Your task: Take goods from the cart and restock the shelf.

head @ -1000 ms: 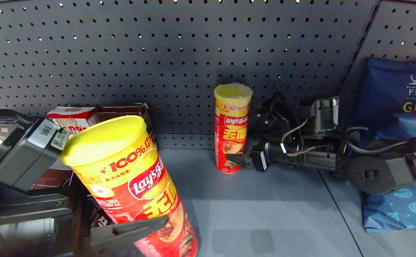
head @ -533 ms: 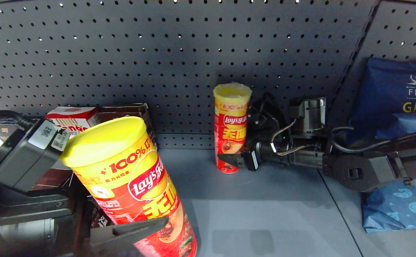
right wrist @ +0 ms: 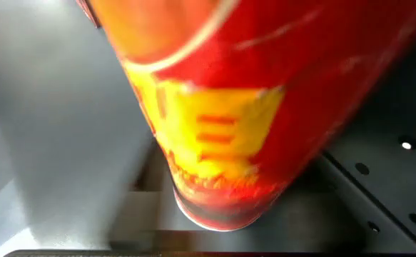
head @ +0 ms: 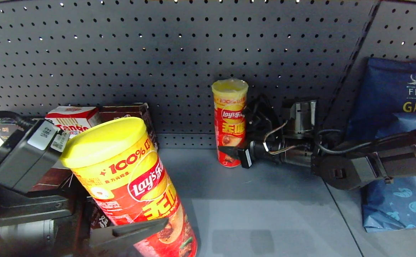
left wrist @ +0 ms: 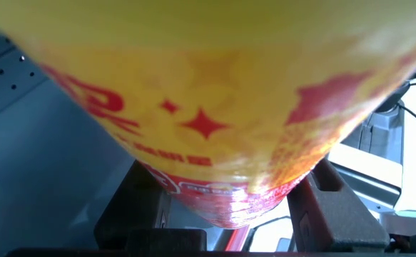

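The right gripper (head: 231,149) has its fingers closing low on the far chip can (head: 229,117). One finger crosses the can's front face and the other is hidden behind it. Gripping this low leaves the yellow lid and most of the tube standing free above the fingers, which probably helps the can sit upright once released. From the right wrist view, the far chip can (right wrist: 222,107) runs straight out from between the fingers. Its base is at or just over the shelf (head: 265,214) floor, though the pictures do not settle whether it is touching. Beyond the fingers is the pegboard (head: 158,71), close behind the can, so the spot looks chosen as a back-row position that leaves the front of the shelf free.

The left gripper (head: 151,228) is shut on the near chip can (head: 122,171), again at the lower body. The tube leans left, back toward the gripper's wrist, with its lid uppermost. In the left wrist view, the dark fingers (left wrist: 133,207) bracket the near chip can (left wrist: 215,107) on both sides. This can seems held in reserve as the next item to go on the shelf, once the right arm's can is set.

To the outer side of the left fingers sit snack boxes (head: 72,117), and blue bags (head: 400,107) stand behind the right arm, so the open middle is the sensible gap to fill.
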Tool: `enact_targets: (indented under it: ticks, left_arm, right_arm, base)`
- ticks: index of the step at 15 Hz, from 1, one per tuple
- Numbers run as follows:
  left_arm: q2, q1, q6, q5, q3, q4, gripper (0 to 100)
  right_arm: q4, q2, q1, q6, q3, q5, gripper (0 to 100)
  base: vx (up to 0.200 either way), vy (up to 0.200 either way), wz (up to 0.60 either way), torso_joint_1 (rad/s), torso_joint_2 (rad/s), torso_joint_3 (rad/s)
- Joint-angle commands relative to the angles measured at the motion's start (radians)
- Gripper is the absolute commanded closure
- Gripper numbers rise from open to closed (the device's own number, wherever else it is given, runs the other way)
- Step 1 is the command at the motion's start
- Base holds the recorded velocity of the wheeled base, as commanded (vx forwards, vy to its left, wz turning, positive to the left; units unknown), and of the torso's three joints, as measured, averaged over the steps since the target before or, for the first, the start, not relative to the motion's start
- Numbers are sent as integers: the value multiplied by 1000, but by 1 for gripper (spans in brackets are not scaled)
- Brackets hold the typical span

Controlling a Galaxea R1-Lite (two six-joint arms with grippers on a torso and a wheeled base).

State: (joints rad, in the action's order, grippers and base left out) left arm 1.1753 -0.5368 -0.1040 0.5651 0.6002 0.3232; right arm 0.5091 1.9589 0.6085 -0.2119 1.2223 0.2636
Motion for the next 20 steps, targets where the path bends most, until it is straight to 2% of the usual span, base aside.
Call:
enact_targets:
  ticks: [1,4,5,7,13,17,20]
  left_arm:
    - [0,0,0,-1,-2,0,100]
    - [0,0,0,1,0,2,100]
    - [0,-2,0,1,0,2,100]
    - [1,-2,-2,1,-2,2,100]
    - [3,-2,-2,-1,1,2,100]
    - [1,1,-2,-1,1,0,100]
    - [1,1,0,-2,1,0,100]
  right_arm:
    - [-8,-15,8,2,-6,-6,100]
    - [-43,-92,10,8,-30,-37,100]
    - [-40,-129,20,20,-69,-93,100]
    - [-37,-163,36,37,-104,-116,100]
    - [181,-319,157,98,-417,-227,100]
    - [292,-351,251,151,-558,-308,100]
    - [373,-351,298,154,-662,-319,100]
  base:
    - [0,0,0,0,0,0]
    - [0,0,0,0,0,0]
    - [0,0,0,0,0,0]
    - [0,0,0,0,0,0]
    - [0,0,0,0,0,0]
    - [0,0,0,0,0,0]
    - [0,0,0,0,0,0]
